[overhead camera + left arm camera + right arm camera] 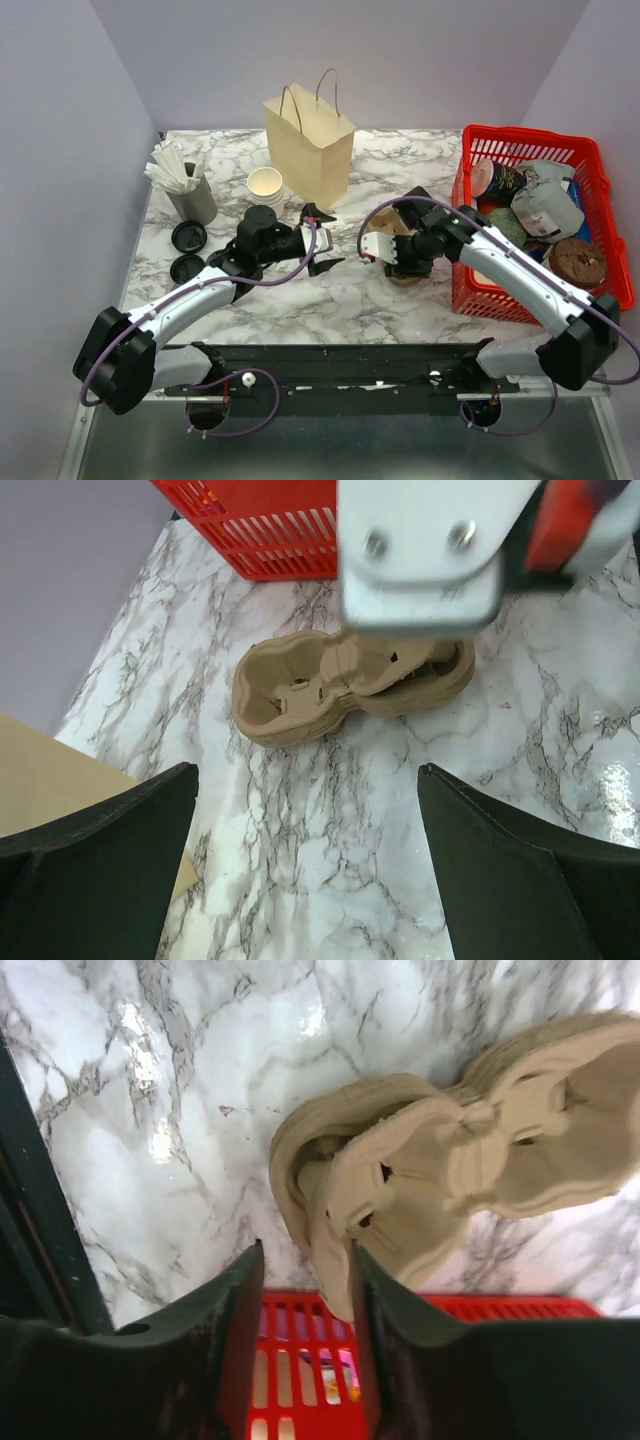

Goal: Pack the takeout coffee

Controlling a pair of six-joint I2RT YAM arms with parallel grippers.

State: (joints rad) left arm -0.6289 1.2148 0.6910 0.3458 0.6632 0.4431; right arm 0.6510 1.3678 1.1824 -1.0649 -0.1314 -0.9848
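- On the glossy, grey-veined marble table (pixel 330 305), centre-right: a moulded brown pulp carrier (pixel 300 695), lobed and fibrous, near the red plastic lattice basket (pixel 470 290).
- Right gripper (pixel 307 1260): fingers narrowly parted, with the carrier's rim poking into the gap and a space on one side.
- Left gripper (pixel 308 775): fingers wide, nothing between them.
- Coffee (pixel 262 214): round black lid, in front of the grey stirrer holder, partly hidden by the left arm.

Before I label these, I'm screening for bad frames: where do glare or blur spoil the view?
Top external: evenly lit and sharp. Left wrist: the white wrist housing close to the lens is blurred, and there is glare on the marble at right. Right wrist: bright glare patches on the marble, the dark fingers nearly featureless, the cardboard cup carrier sharp.
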